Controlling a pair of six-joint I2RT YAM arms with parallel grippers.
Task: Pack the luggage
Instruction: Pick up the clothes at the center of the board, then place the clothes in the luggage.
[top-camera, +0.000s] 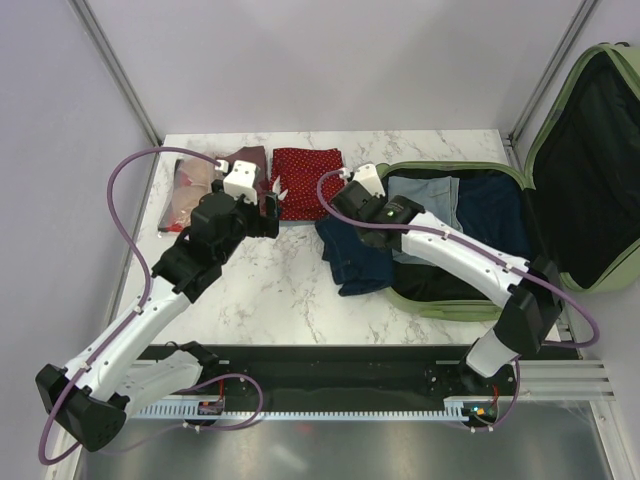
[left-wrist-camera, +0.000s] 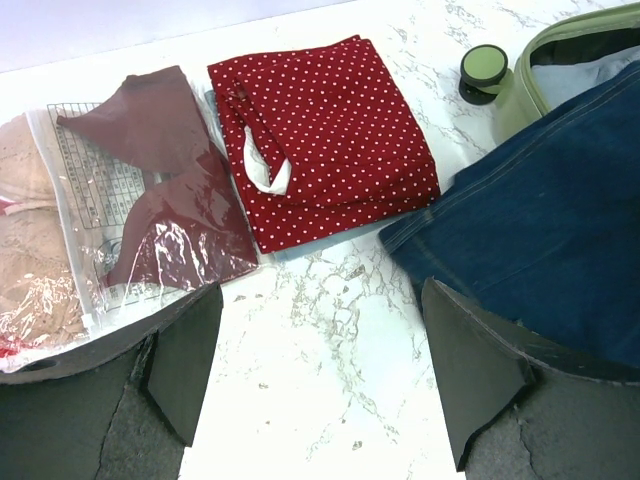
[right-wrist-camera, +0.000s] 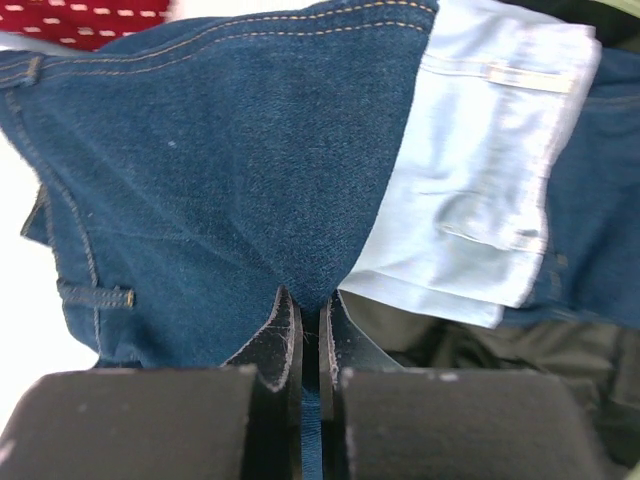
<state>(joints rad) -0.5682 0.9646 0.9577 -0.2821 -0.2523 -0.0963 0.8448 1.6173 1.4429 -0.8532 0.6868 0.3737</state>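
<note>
luggage (top-camera: 590, 180): sage-green hard shell, lying open at the right end of the marble table (top-camera: 280, 295). the base sits flat on the tabletop. the lid stands raised at the far right, its black lining facing the arms.
wheel (left-wrist-camera: 484, 70): green and black, at the corner of the luggage base, seen in the left wrist view.
jeans (top-camera: 360, 262): dark blue denim hanging from the right gripper, above the left rim of the base and the marble beside it.
light blue garment (top-camera: 425, 195): folded, inside the base, to the right of the hanging jeans.
right gripper (right-wrist-camera: 312, 335): reaches over the left rim of the base. its fingers are pressed together with a fold of the jeans pinched between them.
left gripper (left-wrist-camera: 330, 375): fingers spread wide and holding nothing, above the table by the near left corner of the red polka-dot cloth.
red polka-dot cloth (left-wrist-camera: 320, 140): folded flat on the table, just left of the luggage. its near corner lies close to the jeans; contact cannot be told.
clear bag (left-wrist-camera: 160, 190): holds a maroon garment and lies flat just beside the left edge of the red polka-dot cloth.
second packet (left-wrist-camera: 30, 250): pale pink lace in plastic, at the far left of the table, beside the clear bag.
</note>
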